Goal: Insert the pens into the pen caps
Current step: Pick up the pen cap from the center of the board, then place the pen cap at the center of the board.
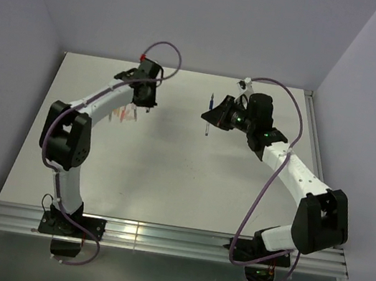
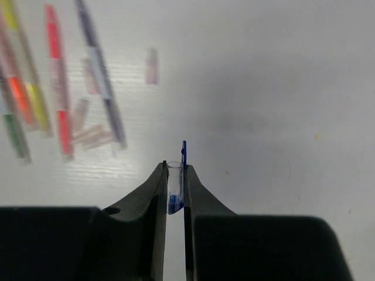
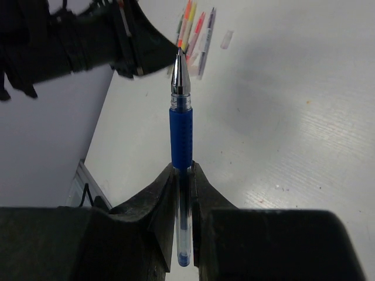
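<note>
The right pincer [image 3: 183,171] is narrowed onto a blue pen [image 3: 181,126] — clear barrel between matte black fingers, rubbery blue grip and tapered chrome tip jutting beyond. The left pincer [image 2: 174,168] pinches a clear tubular cap [image 2: 174,186] with a blue clip. Farther off, thin loose pens [image 2: 58,88] lie side by side on the pale, faintly grained surface [image 2: 263,88].

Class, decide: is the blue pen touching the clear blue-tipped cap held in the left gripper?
Apart. The top view shows bare table between the blue pen in the right gripper and the left gripper holding the cap.
</note>
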You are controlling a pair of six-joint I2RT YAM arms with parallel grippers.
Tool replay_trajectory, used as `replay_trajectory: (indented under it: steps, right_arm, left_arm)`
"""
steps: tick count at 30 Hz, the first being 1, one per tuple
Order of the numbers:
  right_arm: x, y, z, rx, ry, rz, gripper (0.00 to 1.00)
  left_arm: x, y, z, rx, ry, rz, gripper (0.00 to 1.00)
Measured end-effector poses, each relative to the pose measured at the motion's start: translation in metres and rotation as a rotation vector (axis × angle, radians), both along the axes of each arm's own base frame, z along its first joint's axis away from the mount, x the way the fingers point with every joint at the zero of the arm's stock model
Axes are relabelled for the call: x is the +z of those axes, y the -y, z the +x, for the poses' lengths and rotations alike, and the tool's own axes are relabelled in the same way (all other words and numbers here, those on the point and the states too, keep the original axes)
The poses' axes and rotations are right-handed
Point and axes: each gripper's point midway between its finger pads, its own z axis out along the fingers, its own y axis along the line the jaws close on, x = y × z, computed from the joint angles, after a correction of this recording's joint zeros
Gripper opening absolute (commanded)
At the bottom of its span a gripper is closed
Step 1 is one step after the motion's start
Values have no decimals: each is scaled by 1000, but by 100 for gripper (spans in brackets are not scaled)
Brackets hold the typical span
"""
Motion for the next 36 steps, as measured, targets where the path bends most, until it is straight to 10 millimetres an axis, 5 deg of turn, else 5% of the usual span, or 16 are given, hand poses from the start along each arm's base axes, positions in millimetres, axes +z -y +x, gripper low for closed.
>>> replay_trajectory:
  steps: [6, 14, 21, 26, 31, 36]
  right_arm:
    - [4, 18, 7, -63, 1, 15, 0]
    - [0, 33, 12, -112, -18, 31, 0]
    - [-3, 39, 13, -134, -28, 43, 0]
    - [-4, 43, 15, -147, -30, 49, 0]
    - [-5, 44, 15, -154, -37, 53, 0]
    - [-5, 45, 16, -157, -39, 55, 0]
  left_arm:
    - [-29, 62, -39, -233, -65, 57, 1]
    - [-63, 72, -46, -326, -134, 79, 2]
    - [-85, 104, -74, -497, -171, 128, 8]
    - [-90, 126, -85, -582, -157, 130, 20]
    - [-100, 124, -83, -591, -165, 146, 23]
    - [-101, 124, -80, -593, -152, 153, 41]
